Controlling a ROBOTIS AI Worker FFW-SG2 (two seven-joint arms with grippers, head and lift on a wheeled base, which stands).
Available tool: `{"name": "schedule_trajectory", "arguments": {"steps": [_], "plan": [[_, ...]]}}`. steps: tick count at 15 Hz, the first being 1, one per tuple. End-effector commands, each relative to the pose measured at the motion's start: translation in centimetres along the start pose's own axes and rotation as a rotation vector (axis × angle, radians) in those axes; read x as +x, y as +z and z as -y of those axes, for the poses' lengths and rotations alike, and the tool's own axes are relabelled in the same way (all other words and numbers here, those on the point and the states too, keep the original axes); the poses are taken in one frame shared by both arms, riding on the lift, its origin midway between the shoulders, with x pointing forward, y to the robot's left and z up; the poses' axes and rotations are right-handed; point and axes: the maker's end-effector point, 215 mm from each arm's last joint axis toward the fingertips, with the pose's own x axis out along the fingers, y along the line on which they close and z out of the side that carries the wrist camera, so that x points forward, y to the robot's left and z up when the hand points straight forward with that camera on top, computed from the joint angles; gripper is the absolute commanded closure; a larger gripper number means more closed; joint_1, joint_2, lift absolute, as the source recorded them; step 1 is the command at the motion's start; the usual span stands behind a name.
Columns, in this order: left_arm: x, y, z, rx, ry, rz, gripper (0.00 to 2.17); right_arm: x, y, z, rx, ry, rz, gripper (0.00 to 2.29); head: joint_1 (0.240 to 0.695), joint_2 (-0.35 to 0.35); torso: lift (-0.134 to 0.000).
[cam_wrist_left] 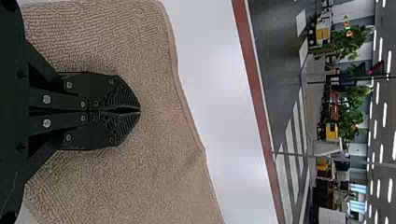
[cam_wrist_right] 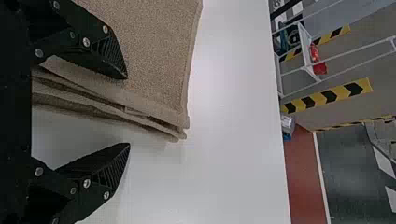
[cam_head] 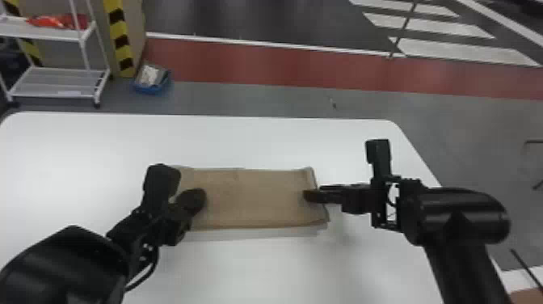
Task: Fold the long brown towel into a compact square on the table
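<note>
My closed left jaws [cam_wrist_left: 139,110] are over the left end of the towel [cam_head: 258,198], lying lengthwise left to right; my open right jaws [cam_wrist_right: 128,111] straddle its right edge.

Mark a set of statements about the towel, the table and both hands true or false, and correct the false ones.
1. The brown terry towel lies on the white, round-cornered table. True.
2. The black two-fingered left hand has its fingers spread wide. False: they are together, over the towel.
3. The black two-fingered right hand has its fingers apart. True.
4. The towel is spread in a single layer. False: several stacked layers show at its end by the right hand.
5. The blue container stands on the floor beyond the table. True.
</note>
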Motion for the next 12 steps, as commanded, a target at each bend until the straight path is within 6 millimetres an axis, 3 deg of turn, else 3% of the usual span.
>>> {"name": "schedule_trajectory", "arguments": {"steps": [1,5,9,12], "plan": [[0.0,0.0,0.0,0.004,0.005,0.001,1.92,0.3,-0.2,-0.4,-0.007,0.006,-0.01,0.48,0.695,-0.195,-0.124],[0.0,0.1,-0.5,0.015,0.015,0.002,1.92,0.1,0.4,-1.3,0.012,0.048,-0.017,0.74,0.695,-0.186,-0.124],[0.0,-0.1,-0.4,0.012,0.012,-0.002,1.91,-0.2,0.9,-2.6,0.054,0.119,-0.001,1.26,0.695,-0.174,-0.124],[-0.1,-0.6,-0.3,0.008,0.008,-0.015,1.92,-0.6,0.4,-2.9,0.085,0.143,0.007,1.29,0.695,-0.168,-0.124]]}}
